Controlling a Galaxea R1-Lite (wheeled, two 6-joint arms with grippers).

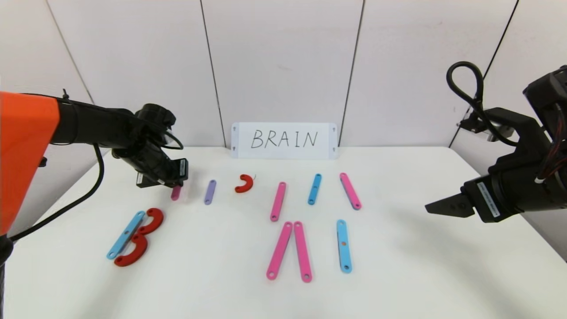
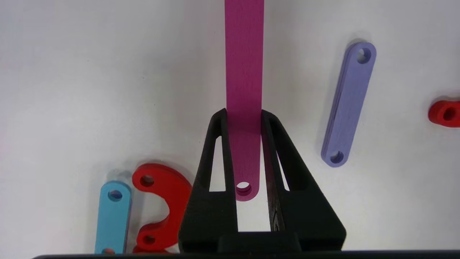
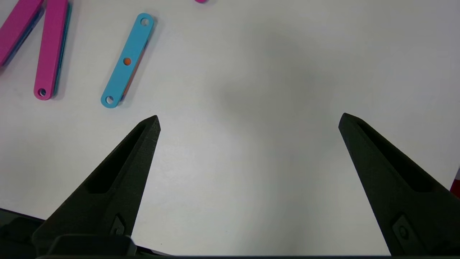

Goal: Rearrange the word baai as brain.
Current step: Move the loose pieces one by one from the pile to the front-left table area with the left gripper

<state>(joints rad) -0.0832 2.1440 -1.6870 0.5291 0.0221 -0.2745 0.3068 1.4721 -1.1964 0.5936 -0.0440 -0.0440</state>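
Left gripper [image 2: 244,115] is down at the bench [image 1: 398,274], at about ten o'clock on it in the head view, its fingers [image 2: 215,151] clenched on the edges of a pink strip [image 2: 244,72]. In the left wrist view the strip runs out from between the fingers, its holed end lying back inside the fork. Whether it has cleared the surface cannot be told.

Right gripper [image 3: 248,122] hangs above the bench at three o'clock, fingers spread wide, grasping nothing; it appears idle.

Letter pieces noted:
- B [image 1: 135,237] at eight o'clock: a blue strip with two red curves touching it, apparently complete.
- Purple strip [image 1: 210,192] and a lone red curve [image 1: 244,183] just beside the held strip, apart from one another.
- Pink pair [image 1: 290,250] at six o'clock meeting at the top, no crossbar.
- A blue strip [image 1: 343,246] beside that pair.
- Three loose strips above: pink [image 1: 278,201], blue [image 1: 314,189], pink [image 1: 350,191].
- Card [image 1: 284,140] reading BRAIN stands at twelve o'clock.

Judgement: the step in hand is building the R, the held strip probably serving as its leg or upright. The next move calls for carrying the strip to the open space beside the B, turning it to fit, and setting it flat without nudging the neighbours.
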